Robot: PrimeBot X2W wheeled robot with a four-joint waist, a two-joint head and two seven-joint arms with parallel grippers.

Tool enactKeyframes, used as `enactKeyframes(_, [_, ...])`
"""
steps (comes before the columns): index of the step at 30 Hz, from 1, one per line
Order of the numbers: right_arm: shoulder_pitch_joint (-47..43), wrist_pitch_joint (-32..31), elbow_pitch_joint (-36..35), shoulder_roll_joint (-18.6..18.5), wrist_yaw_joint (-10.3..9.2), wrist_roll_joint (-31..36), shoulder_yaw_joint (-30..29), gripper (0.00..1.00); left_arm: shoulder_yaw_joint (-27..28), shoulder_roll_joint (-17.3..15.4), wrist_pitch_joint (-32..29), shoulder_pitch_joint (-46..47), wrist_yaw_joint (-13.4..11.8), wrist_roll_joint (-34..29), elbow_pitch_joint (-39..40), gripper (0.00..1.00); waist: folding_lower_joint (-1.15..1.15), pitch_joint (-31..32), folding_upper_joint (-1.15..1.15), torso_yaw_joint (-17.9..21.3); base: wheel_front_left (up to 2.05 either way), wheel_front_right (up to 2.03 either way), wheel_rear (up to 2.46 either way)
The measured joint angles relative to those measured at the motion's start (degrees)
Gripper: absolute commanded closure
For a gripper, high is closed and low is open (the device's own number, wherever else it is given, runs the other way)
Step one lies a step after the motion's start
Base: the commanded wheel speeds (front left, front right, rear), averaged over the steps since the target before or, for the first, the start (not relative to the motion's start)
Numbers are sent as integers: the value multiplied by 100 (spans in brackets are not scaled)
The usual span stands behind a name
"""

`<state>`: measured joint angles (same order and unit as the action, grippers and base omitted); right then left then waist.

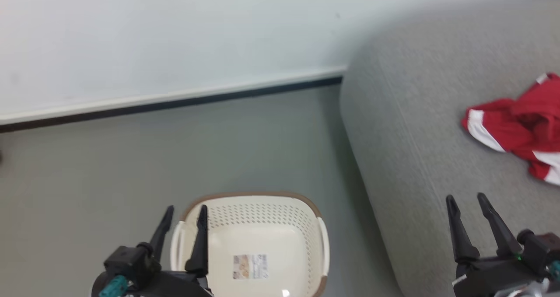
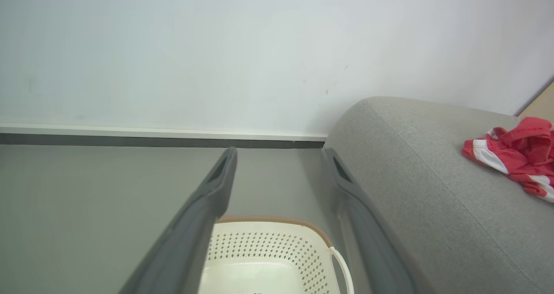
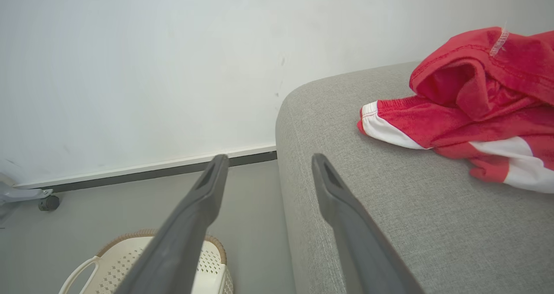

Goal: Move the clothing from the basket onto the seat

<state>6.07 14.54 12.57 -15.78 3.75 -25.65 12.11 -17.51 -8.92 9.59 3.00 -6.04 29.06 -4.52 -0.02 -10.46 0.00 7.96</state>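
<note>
**Nearest.** The left gripper [image 1: 185, 209] hangs above the left rim of the basket [image 1: 249, 195]. Its two long dark fingers are spread wide with nothing between them. The right gripper [image 1: 466, 198] hovers over the front part of the seat [image 1: 415, 135], jaws likewise parted and empty.

**Basket.** It is an oval cream plastic tub with perforated walls, a brown woven-look rim and white side handles, standing on the grey floor [image 1: 131, 170]. A strip of floor separates it from the seat's rounded side. The visible part of its bottom is bare smooth plastic bearing a small paper label [image 1: 250, 266]. The nearest portion is cut off by the picture's edge.

**Seat.** The sofa is covered in grey woven fabric and has softly rounded edges, with a stitched seam running along the top.

**Clothing.** The clothing [image 1: 520, 122] lies crumpled on the seat surface, well in from the rounded side edge. It is soft red fabric with white panels and a hemmed band, touching neither gripper.

**Farthest.** Beyond these stands a plain pale wall [image 1: 175, 34] with a white and dark skirting strip [image 1: 175, 100].

**Assessment.** The transfer looks complete or nearly so, and this reads as the step after a release. The next move calls for a check of the basket's hidden near portion. If a garment lies there, the left gripper must descend inside the rim and pinch loose, slippery cloth without catching the perforated wall.
</note>
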Motion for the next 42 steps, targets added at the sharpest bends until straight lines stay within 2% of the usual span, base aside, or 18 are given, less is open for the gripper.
enactKeyframes(6, [-611,0,-360,56,-422,344,-147,0,-129,-73,2,-16,204,5,-389,0,0,547,0,-501,0,0,0])
enactKeyframes(11, [-848,0,-586,105,-531,567,14,0,56,-299,26,-531,202,60,-402,0,0,985,-1,-760,0,0,0])
enactKeyframes(15, [-1043,0,-806,101,-620,660,0,0,45,-300,60,-710,207,146,-405,0,0,1270,-1,-896,0,0,0])
enactKeyframes(16, [-1100,-1,-809,108,-628,659,1,100,38,-285,59,-711,203,171,-422,100,0,1316,-1,-920,0,0,0])
enactKeyframes(25, [-1327,-91,-391,335,-624,609,76,100,10,-140,8,-950,208,264,-805,100,2,1319,-2,-920,0,0,0])
enactKeyframes(42, [-1192,-464,-234,506,-474,-687,-302,100,419,-5,-301,-854,379,1289,-862,100,2,1262,-2,-894,0,0,0])
